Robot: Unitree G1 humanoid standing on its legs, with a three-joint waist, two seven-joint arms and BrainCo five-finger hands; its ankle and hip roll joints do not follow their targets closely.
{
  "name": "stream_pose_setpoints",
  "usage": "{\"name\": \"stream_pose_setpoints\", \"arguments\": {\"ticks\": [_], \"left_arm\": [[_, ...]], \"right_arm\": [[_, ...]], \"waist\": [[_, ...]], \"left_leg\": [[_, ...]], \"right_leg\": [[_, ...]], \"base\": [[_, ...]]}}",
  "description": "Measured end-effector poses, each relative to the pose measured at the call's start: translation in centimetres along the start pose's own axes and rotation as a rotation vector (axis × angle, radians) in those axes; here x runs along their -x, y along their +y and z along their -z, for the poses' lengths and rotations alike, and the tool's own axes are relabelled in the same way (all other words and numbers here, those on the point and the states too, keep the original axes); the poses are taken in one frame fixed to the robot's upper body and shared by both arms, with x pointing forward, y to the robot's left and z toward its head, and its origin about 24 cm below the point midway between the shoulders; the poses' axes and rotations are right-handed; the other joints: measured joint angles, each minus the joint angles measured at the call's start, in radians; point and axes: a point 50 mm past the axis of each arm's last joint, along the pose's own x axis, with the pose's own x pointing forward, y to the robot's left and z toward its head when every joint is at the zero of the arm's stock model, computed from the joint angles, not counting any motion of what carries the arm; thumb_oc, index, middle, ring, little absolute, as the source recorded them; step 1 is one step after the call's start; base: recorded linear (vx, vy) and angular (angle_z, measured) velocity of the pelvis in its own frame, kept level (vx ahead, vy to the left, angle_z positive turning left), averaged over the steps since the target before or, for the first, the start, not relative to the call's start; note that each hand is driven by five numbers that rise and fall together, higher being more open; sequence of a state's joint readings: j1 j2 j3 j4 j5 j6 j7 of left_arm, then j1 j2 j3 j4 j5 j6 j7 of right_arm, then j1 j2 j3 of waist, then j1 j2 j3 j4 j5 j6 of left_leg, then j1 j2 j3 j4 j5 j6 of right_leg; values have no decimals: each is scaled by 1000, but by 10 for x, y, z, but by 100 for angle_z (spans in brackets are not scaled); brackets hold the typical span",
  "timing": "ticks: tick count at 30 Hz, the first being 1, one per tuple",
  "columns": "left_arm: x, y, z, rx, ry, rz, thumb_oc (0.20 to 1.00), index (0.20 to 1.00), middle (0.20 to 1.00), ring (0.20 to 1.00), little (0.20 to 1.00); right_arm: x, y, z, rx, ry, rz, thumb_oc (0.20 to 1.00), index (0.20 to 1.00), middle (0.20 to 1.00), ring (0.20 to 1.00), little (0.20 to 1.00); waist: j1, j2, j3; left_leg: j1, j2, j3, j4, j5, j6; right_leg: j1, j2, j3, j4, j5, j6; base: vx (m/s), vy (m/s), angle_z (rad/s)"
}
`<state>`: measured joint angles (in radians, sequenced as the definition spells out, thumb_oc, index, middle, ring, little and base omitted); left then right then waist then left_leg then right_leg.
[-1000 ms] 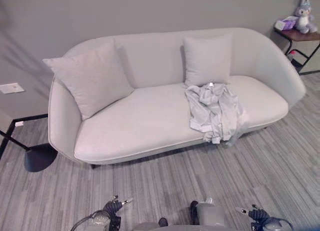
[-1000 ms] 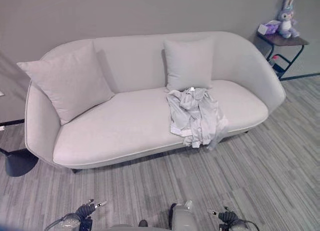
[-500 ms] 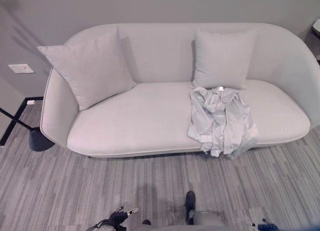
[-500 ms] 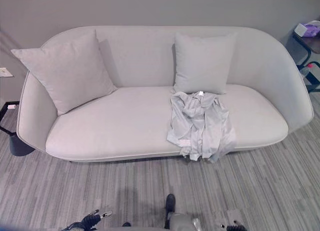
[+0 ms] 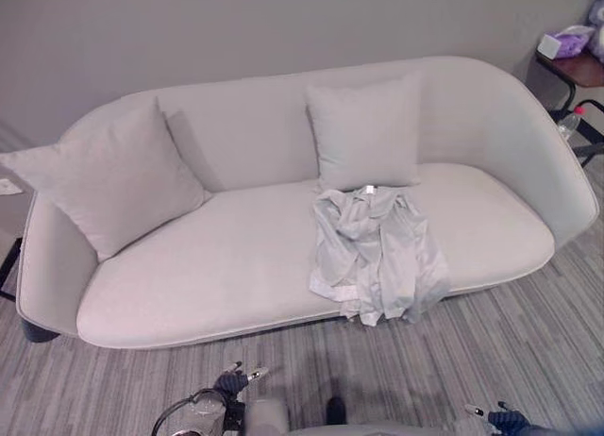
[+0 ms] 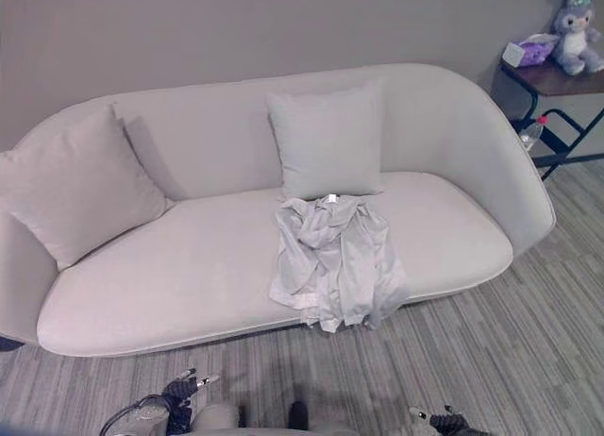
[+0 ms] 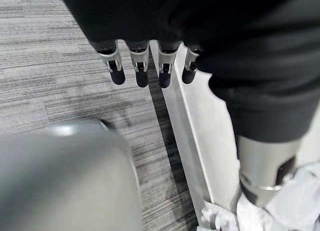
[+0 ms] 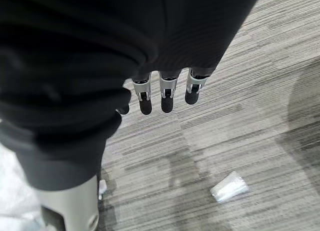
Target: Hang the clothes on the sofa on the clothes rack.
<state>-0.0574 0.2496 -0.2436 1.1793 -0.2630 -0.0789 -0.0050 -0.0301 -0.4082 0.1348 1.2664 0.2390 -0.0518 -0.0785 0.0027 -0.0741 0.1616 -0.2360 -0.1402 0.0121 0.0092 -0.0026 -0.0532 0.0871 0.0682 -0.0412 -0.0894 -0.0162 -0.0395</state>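
A crumpled light grey shirt (image 5: 377, 254) lies on the seat of the pale sofa (image 5: 198, 276), right of the middle. It sits in front of the smaller cushion (image 5: 364, 132), and its hem hangs over the front edge. Both hands hang low over the floor, well short of the sofa. My left hand (image 5: 233, 383) is at the bottom left and my right hand (image 5: 500, 420) at the bottom right. The left fingers (image 7: 141, 73) and the right fingers (image 8: 167, 98) are straight and hold nothing.
A large cushion (image 5: 104, 176) leans at the sofa's left end. A dark side table (image 6: 552, 77) at the far right carries a plush rabbit (image 6: 576, 25) and a purple box (image 6: 530, 51). A dark round base (image 5: 33, 330) peeks out by the sofa's left end. Striped grey floor lies in front.
The whole picture has shifted, so the camera has moved: the sofa now sits further left and the side table is back in view. The shirt lies as before.
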Motion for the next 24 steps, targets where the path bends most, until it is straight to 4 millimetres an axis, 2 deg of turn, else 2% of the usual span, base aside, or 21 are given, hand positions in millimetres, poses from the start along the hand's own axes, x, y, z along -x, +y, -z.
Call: {"name": "stream_pose_setpoints", "arguments": {"ticks": [1,2,3,4,5,6,7,8,9,10,11,12,13,14,15,16,17,18,20,23,24], "left_arm": [[-1,-3,-4,5,-18,6,1000,1000,1000,1000,1000],[1,0,0,8,-11,0,1000,1000,1000,1000,1000],[5,9,14,5,28,-22,1000,1000,1000,1000,1000],[7,16,22,-2,57,-41,1000,1000,1000,1000,1000],[7,21,22,-7,61,-52,1000,1000,1000,1000,1000],[8,21,23,-3,60,-53,1000,1000,1000,1000,1000],[6,17,20,7,49,-43,1000,1000,1000,1000,1000],[7,15,24,32,55,-43,1000,1000,1000,1000,1000],[8,14,26,40,63,-46,1000,1000,1000,1000,1000],[7,8,25,46,56,-31,1000,1000,1000,1000,1000],[3,-1,14,62,32,-7,1000,1000,1000,1000,1000],[1,-3,8,66,13,-3,1000,1000,1000,1000,1000],[0,-3,-1,64,-10,-1,1000,1000,1000,1000,1000],[-2,-2,-6,65,-19,-2,1000,1000,1000,1000,1000],[-1,-1,-3,66,-7,-4,1000,1000,1000,1000,1000],[-1,3,-2,61,-5,-13,1000,1000,1000,1000,1000],[-1,10,-3,52,-5,-29,1000,1000,1000,1000,1000],[-1,14,-7,51,-23,-39,1000,1000,1000,1000,1000],[-1,16,-6,48,-15,-41,1000,1000,1000,1000,1000],[1,20,1,45,14,-51,1000,1000,1000,1000,1000],[4,26,10,42,37,-64,1000,1000,1000,1000,1000]], "right_arm": [[-2,-5,-5,10,2,12,1000,1000,1000,1000,1000],[-2,-5,-10,8,-5,13,1000,1000,1000,1000,1000],[-3,1,-19,1,-44,-2,1000,1000,1000,1000,1000],[-2,8,-18,-3,-59,-18,1000,1000,1000,1000,1000],[-1,14,-9,-4,-38,-33,1000,1000,1000,1000,1000],[1,16,-1,2,-20,-40,1000,1000,1000,1000,1000],[2,15,5,7,-5,-41,1000,1000,1000,1000,1000],[3,16,10,13,2,-42,1000,1000,1000,1000,1000],[5,17,18,19,19,-48,1000,1000,1000,1000,1000],[5,10,24,36,36,-36,1000,1000,1000,1000,1000],[3,-2,13,40,17,-2,1000,1000,1000,1000,1000],[1,-3,5,39,-2,-1,1000,1000,1000,1000,1000],[0,1,-3,37,-11,-7,1000,1000,1000,1000,1000],[-1,6,-8,35,-20,-23,1000,1000,1000,1000,1000],[-1,9,-6,40,-16,-32,1000,1000,1000,1000,1000],[0,13,-3,50,-16,-44,1000,1000,1000,1000,1000],[2,19,1,58,-16,-67,1000,1000,1000,1000,1000],[1,15,-3,73,-26,-62,1000,1000,1000,1000,1000],[-1,7,-14,84,-53,-42,1000,1000,1000,1000,1000],[-1,13,-10,63,-37,-53,1000,1000,1000,1000,1000],[0,19,-5,58,-26,-70,1000,1000,1000,1000,1000]], "waist": [[37,44,13],[82,52,24],[98,48,21],[75,26,19],[64,-8,15],[57,-10,19],[37,42,23],[25,81,26],[10,63,4],[12,72,-18],[21,74,-27],[34,56,-26],[37,47,-13],[35,35,-2],[35,44,-2],[34,81,3],[32,80,6],[38,67,10],[41,64,25],[47,60,40],[62,54,41]], "left_leg": [[-8,-38,-35,-107,38,-7],[-9,-36,-49,-101,64,2],[-8,-47,-54,-62,94,57],[2,-81,-45,20,105,96],[31,-108,-28,49,93,113],[72,-102,-22,32,92,141],[140,-23,-40,-30,194,260],[181,21,-47,-67,265,334],[207,14,-70,-104,262,325],[209,23,-136,-105,203,334],[188,22,-137,-96,167,209],[173,-3,-112,-87,159,204],[146,-18,-83,-50,141,194],[146,-32,-51,-44,132,202],[184,-19,-64,-94,155,208],[235,28,-74,-99,149,206],[259,44,-107,-99,138,210],[272,57,-119,-99,113,228],[263,60,-125,-99,112,226],[283,95,-157,-99,100,204],[291,116,-163,-99,89,182]], "right_leg": [[-3,18,-42,22,-76,66],[-3,29,-49,39,-84,78],[32,40,-51,15,-40,11],[75,39,-60,-1,-46,12],[102,21,-66,4,-57,30],[92,47,-60,68,-46,22],[43,101,-33,245,-56,-7],[-8,138,15,367,-63,-78],[-13,140,47,403,-80,-91],[-19,135,53,410,-132,-22],[45,74,81,183,-197,6],[102,26,53,29,-122,40],[115,17,54,0,-81,6],[119,7,51,17,-81,7],[118,26,46,62,-90,23],[106,76,30,175,-118,64],[49,79,17,324,-171,96],[-53,22,-5,482,-231,106],[-149,-68,0,544,-222,153],[-182,-177,-22,470,-158,168],[-168,-205,-24,397,-102,187]], "base": [[186,51,-81],[189,47,-135],[131,39,-102],[190,76,-40],[161,84,21],[187,105,17],[113,70,5],[102,71,14],[107,75,9],[88,103,-36],[62,96,-76],[22,95,-89],[-6,45,-43],[-9,64,-22],[-6,69,-7],[-34,97,14],[-83,93,19],[-82,75,20],[-8,32,12],[54,-33,27],[105,-103,12]]}}
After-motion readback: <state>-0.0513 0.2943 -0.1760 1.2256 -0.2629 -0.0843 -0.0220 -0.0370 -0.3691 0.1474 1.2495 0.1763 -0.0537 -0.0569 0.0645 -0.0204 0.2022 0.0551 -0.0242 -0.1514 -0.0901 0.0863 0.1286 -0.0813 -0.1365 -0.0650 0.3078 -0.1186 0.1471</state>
